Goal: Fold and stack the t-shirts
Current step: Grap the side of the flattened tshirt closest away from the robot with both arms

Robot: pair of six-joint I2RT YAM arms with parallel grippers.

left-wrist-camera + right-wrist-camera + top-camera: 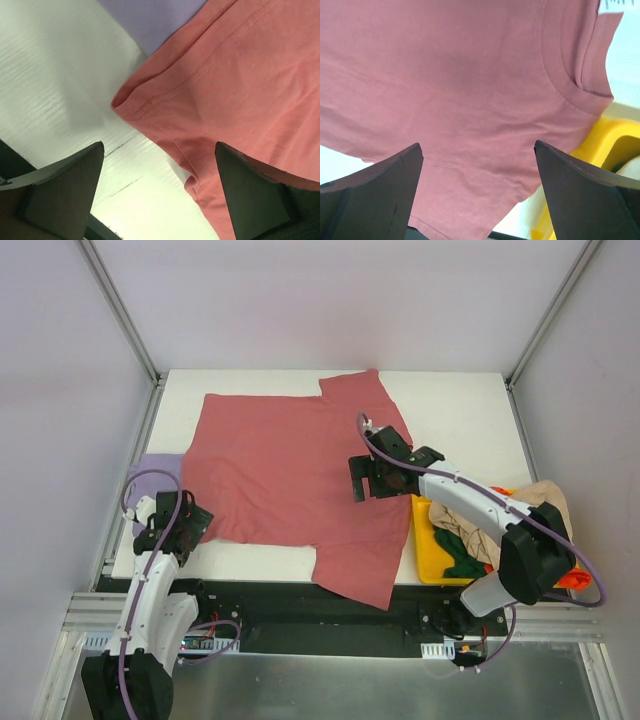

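Observation:
A large dusty pink-red t-shirt [285, 465] lies spread flat on the white table [460, 410]; one sleeve [358, 575] hangs over the near edge. A lavender t-shirt [158, 472] lies partly under its left side. My left gripper [196, 524] is open and empty above the shirt's near-left hem corner [150, 105], with lavender cloth [155, 20] beyond; its midpoint is over the hem [160, 200]. My right gripper [358, 480] is open and empty just above the shirt's chest [460, 75], near the collar [580, 75] and white tag [615, 5]; its midpoint is over the cloth [477, 200].
A yellow plastic bin [428, 555] stands at the right near edge, holding beige [540, 498], green [462, 550] and orange-red [572, 580] tees. The bin's rim shows in the right wrist view [615, 145]. Metal frame posts rise at the table's back corners.

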